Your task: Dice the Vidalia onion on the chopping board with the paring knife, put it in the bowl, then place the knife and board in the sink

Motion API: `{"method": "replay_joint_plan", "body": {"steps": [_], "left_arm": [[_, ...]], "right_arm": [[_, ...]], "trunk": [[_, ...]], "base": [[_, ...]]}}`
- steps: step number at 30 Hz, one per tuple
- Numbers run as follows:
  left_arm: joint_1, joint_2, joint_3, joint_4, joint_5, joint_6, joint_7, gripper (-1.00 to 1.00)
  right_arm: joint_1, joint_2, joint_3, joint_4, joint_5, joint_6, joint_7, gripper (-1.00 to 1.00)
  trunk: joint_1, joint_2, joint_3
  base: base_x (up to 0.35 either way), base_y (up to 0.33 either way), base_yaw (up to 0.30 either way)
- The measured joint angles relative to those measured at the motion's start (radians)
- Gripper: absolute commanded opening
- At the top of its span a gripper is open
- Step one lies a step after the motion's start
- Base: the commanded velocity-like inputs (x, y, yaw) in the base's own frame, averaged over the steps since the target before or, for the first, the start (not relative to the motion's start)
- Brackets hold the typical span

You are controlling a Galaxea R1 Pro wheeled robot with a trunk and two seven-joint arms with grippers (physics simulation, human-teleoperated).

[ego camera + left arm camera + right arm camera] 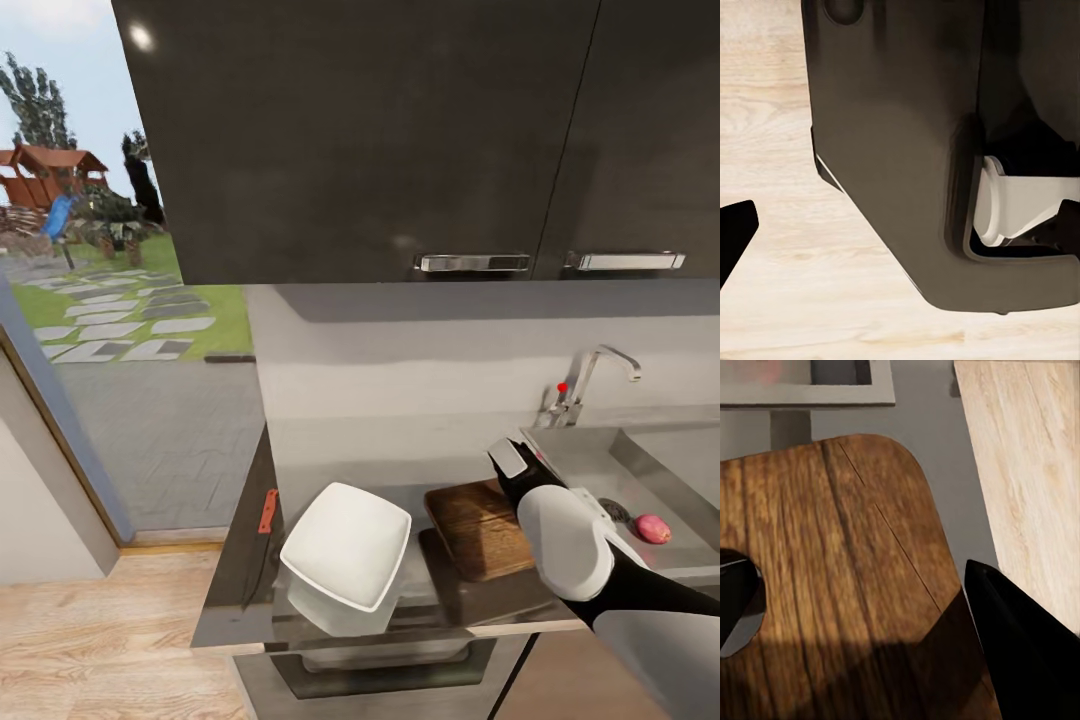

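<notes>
Kitchen: grey tabletop [240,560] under dark wall cupboards, window to a garden at the left.
Onion: the pink-red Vidalia onion [652,528] sits in the sink [655,455], near the drain.
Right tool: right tool [862,607] grips the chopping board [478,528]; its fingers [1020,652] stand wide apart, holding the board.
Key relation: the onion lies off to the right of that tool, beyond the board's edge, so the right arm is clearly the nearer one.
Knife: paring knife [267,511] lies at the far left edge, long axis running front to back.
Bowl: white bowl [345,545] sits between knife and board.
Left tool: cannot tell its state.
</notes>
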Motion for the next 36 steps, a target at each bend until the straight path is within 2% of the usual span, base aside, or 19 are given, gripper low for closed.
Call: {"method": "replay_joint_plan", "body": {"steps": [6,16,26,36], "left_arm": [[0.0,0.0,-0.003,-0.001,-0.003,-0.005,0.0,1.0],[0.0,-0.001,-0.028,-0.001,-0.002,-0.012,-0.001,1.0],[0.0,-0.001,-0.029,-0.001,-0.001,-0.013,-0.003,1.0],[0.0,-0.001,-0.029,-0.002,-0.002,-0.013,-0.003,1.0]], "right_arm": [[-0.001,-0.002,0.0,0.0,0.0,-0.01,-0.004,-1.0],[0.0,0.0,0.0,-0.001,-0.003,-0.011,-0.009,-1.0],[0.0,0.003,0.0,-0.002,-0.007,-0.012,-0.071,-1.0],[0.0,0.003,0.0,-0.001,-0.006,-0.021,-0.074,-1.0]], "trunk": [[0.0,0.0,0.0],[0.0,0.0,0.0],[0.0,0.0,0.0],[0.0,0.0,-0.013]], "base": [[0.0,0.0,0.0],[0.0,0.0,0.0],[0.0,0.0,0.0],[0.0,0.0,0.0]]}}
